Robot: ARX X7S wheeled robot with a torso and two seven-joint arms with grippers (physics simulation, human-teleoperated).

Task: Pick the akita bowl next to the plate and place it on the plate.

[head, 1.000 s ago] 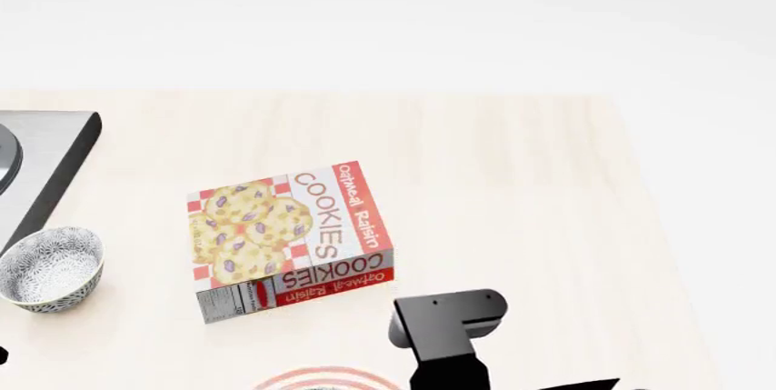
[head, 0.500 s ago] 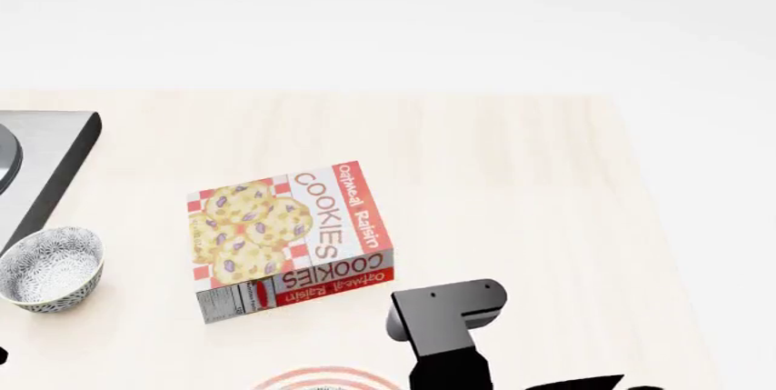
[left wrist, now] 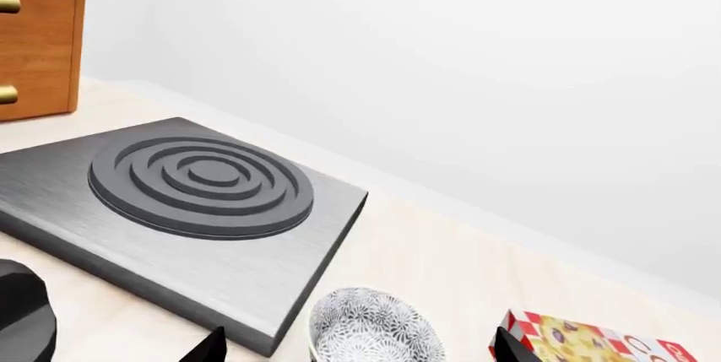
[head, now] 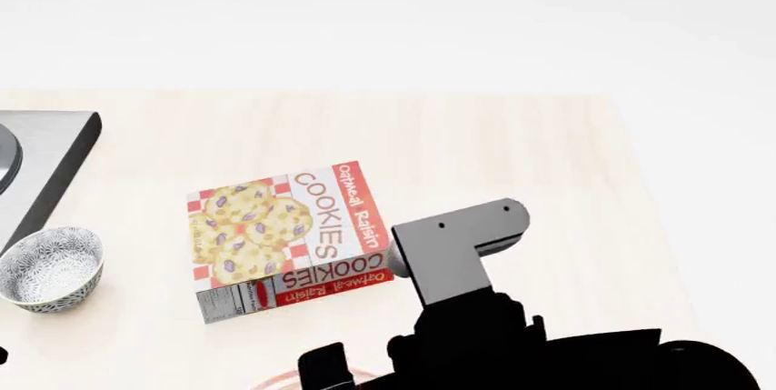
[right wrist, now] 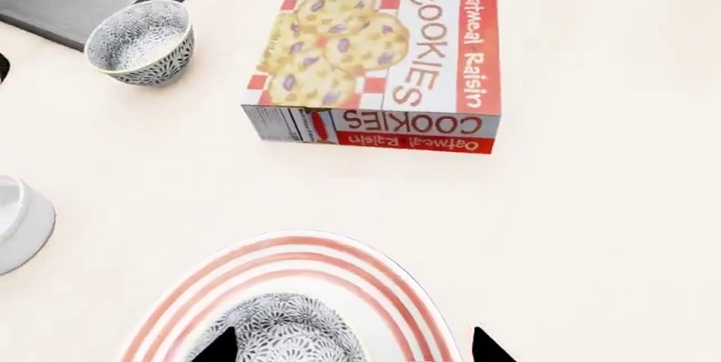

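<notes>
Your akita bowl (right wrist: 284, 332) sits inside the plate (right wrist: 372, 282), near its middle as far as the right wrist view shows: a small round bowl with a dense grey-black speckled outside, cut off by the frame edge so you see only its upper part. The plate is wide and white with concentric red rings at its rim, and it lies on the pale counter (right wrist: 586, 210) just in front of the cookie box (right wrist: 383, 67), apart from it. A second speckled bowl (head: 49, 267) with a white patterned inside stands well off by the corner of the grey stove plate (left wrist: 192, 202), and a plain white cup (right wrist: 17, 223) stands beside the plate. Your right gripper (right wrist: 349, 347) hangs above the bowl with its dark fingertips (right wrist: 487, 347) spread wide, one to each side of it and touching nothing. In the head view your right arm (head: 461, 254) reaches up over the near edge of the counter, its black link beside the cookie box. Your left gripper (left wrist: 355, 349) points toward the second bowl, tips apart.
</notes>
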